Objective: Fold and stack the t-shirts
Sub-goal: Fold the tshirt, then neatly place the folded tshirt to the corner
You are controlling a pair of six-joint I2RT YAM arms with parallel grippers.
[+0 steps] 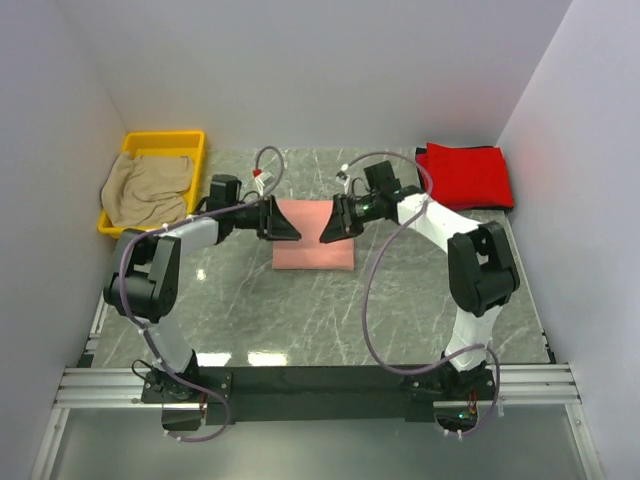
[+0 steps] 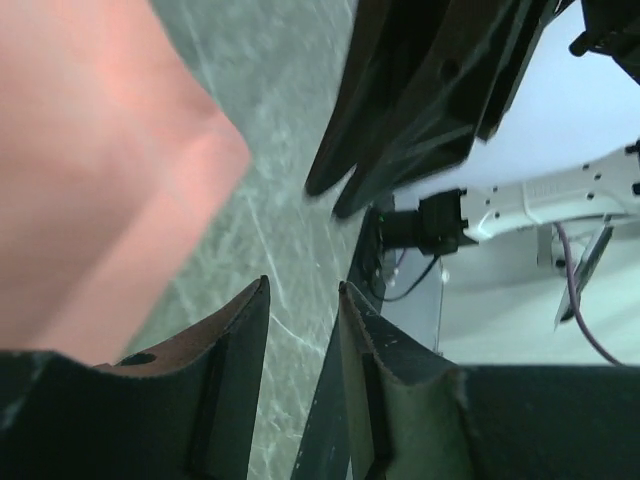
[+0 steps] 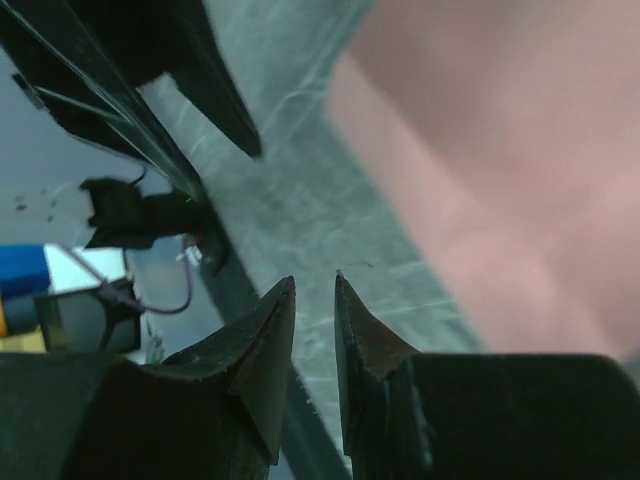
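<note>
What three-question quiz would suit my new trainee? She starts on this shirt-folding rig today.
1. True or false: the beige shirt lies in the yellow bin.
2. Fill in: the red shirt lies folded at the far ____ corner of the table.
3. Which shirt is closest to both the left gripper and the right gripper?
A. the red shirt
B. the beige shirt
C. the salmon-pink shirt

Key: 1 true; 2 right; 3 C.
</note>
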